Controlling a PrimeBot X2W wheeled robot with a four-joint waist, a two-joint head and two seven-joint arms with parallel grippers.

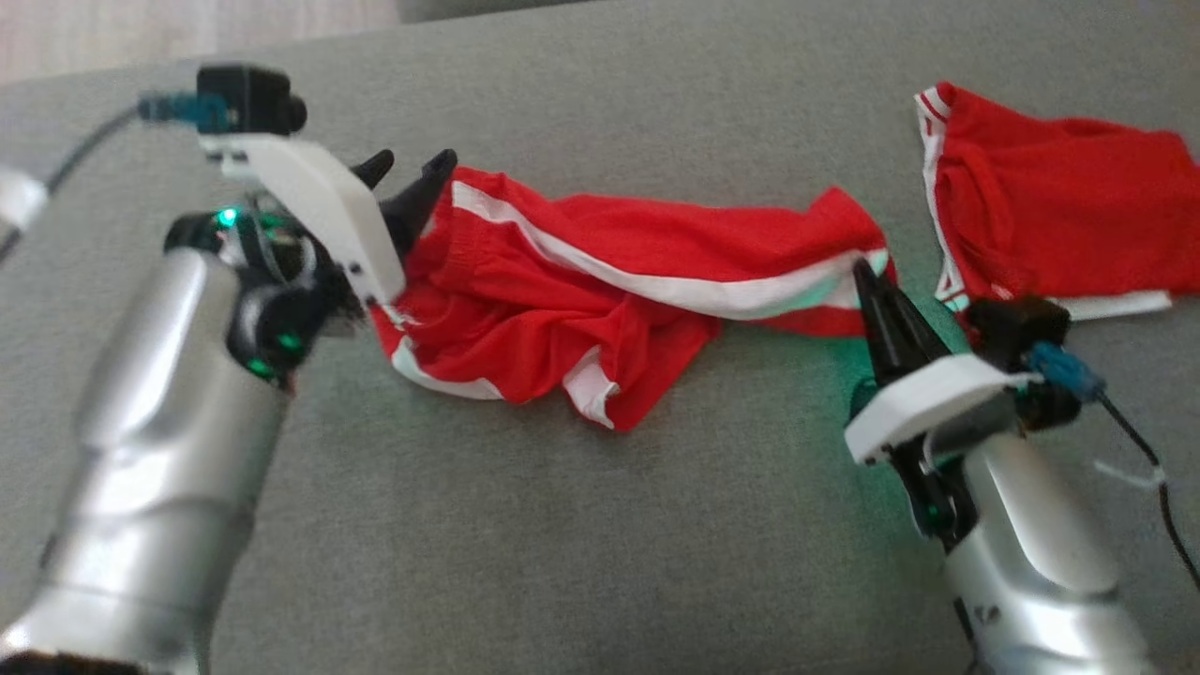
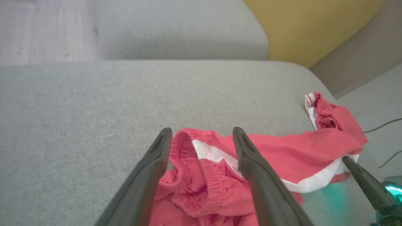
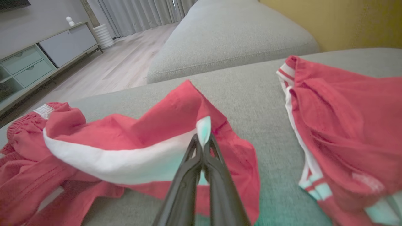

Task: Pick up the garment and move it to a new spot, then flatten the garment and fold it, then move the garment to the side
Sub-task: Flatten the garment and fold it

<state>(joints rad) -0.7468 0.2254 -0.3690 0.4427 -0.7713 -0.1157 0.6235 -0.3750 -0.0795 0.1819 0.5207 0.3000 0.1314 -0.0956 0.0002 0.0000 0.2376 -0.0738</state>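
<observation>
The garment [image 1: 600, 281] is a pair of red shorts with white side stripes, lying crumpled and stretched across the grey sofa cushion [image 1: 562, 525]. My left gripper [image 1: 411, 167] is open at the garment's left end. In the left wrist view the elastic waistband [image 2: 185, 147] sits between the left gripper's [image 2: 201, 130] spread fingers. My right gripper [image 1: 861, 272] is shut on the white-striped hem at the garment's right end. The right wrist view shows the right gripper [image 3: 202, 141] pinching that white edge of the garment [image 3: 125, 131], which stands slightly raised.
A second red garment with white trim [image 1: 1050, 216] lies on the cushion to the right, close to my right arm [image 3: 345, 119]. A black cable [image 1: 1148, 487] trails from the right wrist. Another grey cushion [image 3: 232, 37] and wooden floor [image 3: 119, 66] lie beyond.
</observation>
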